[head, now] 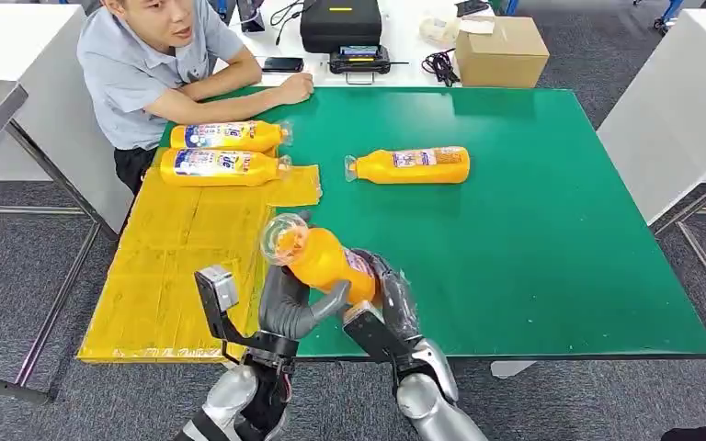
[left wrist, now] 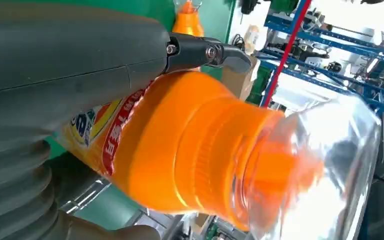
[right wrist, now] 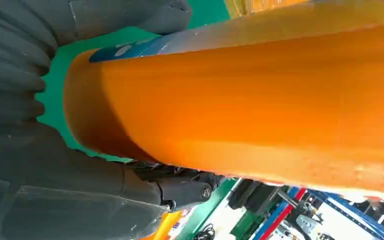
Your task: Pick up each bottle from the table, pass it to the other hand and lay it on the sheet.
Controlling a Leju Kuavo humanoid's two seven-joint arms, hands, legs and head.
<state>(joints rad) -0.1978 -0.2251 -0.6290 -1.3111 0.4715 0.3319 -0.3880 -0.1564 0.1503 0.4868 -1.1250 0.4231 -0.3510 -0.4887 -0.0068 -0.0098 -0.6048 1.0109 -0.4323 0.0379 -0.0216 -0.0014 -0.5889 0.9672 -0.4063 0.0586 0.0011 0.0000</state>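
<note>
Orange bottle [head: 324, 260] in both hands' fingers [head: 329, 304].

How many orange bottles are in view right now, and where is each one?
4. Two lie side by side on the yellow sheet: far bottle, near bottle. One lies on the green table: lone bottle. Held bottle sits between left hand and right hand.

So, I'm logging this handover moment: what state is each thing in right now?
held bottle: off the table, gripped by both hands
left hand: grips the held bottle near its neck
right hand: grips its lower body
two bottles: lying on the yellow sheet
fourth bottle: lying on the green table
</note>
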